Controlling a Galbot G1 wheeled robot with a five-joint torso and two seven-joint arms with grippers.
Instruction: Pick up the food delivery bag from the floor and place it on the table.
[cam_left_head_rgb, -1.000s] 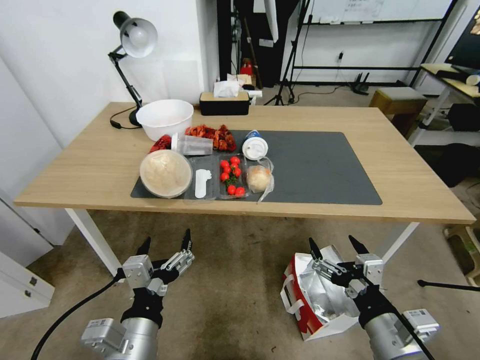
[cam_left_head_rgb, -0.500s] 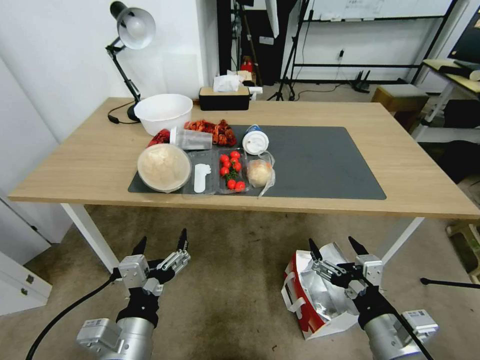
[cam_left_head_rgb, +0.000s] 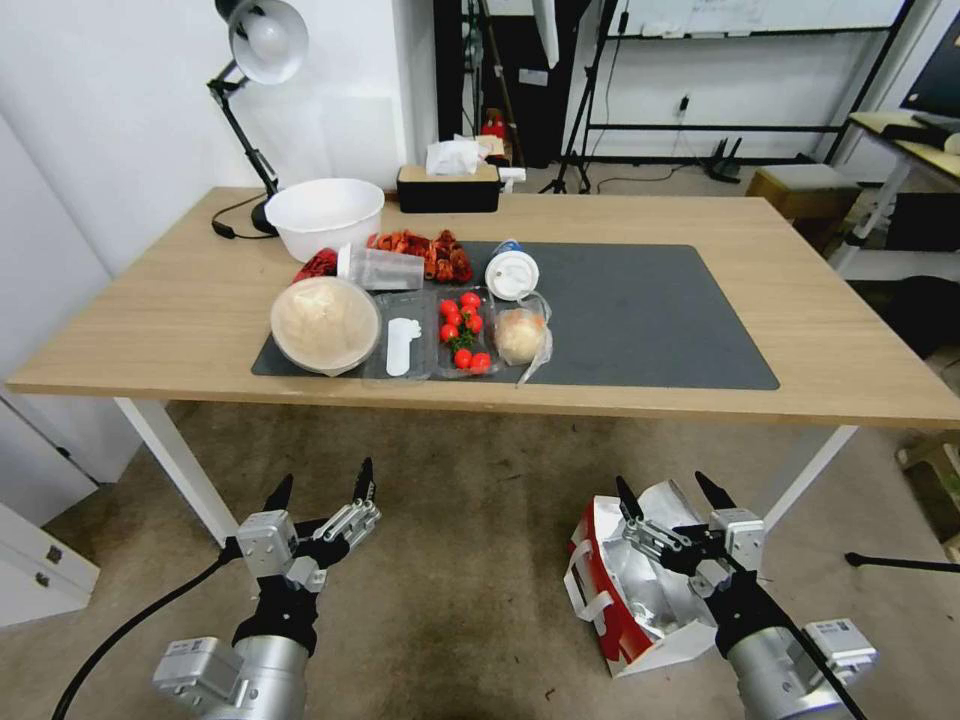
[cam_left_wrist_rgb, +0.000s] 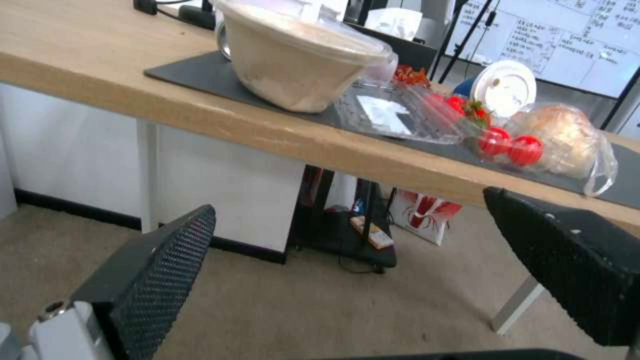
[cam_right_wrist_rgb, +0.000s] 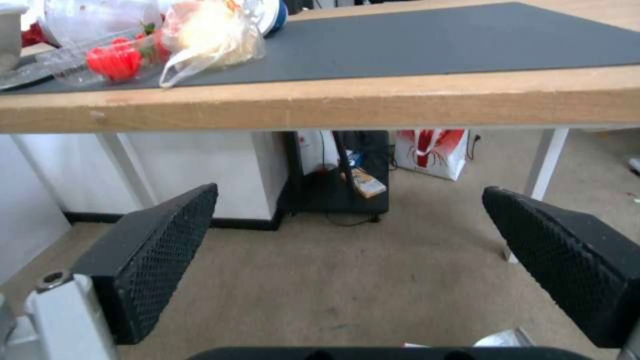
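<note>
Both pincers are held agape: the right pincer (cam_left_head_rgb: 675, 488) above the food delivery bag (cam_left_head_rgb: 625, 590) on the floor (cam_left_head_rgb: 470, 560), the left pincer (cam_left_head_rgb: 322, 484) beside it, below the surface (cam_left_head_rgb: 800, 330).

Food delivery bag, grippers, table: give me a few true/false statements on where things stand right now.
1. The food delivery bag stands on the floor. True.
2. The right gripper is shut on a bag strap. False: its fingers are spread and hold nothing, above the bag's open top.
3. The left gripper is open and empty, over bare carpet. True.
4. The right half of the dark mat is crowded with food containers. False: the containers sit on the mat's left half.
5. The bag lies under the table. False: it stands in front of the table's near edge.
</note>
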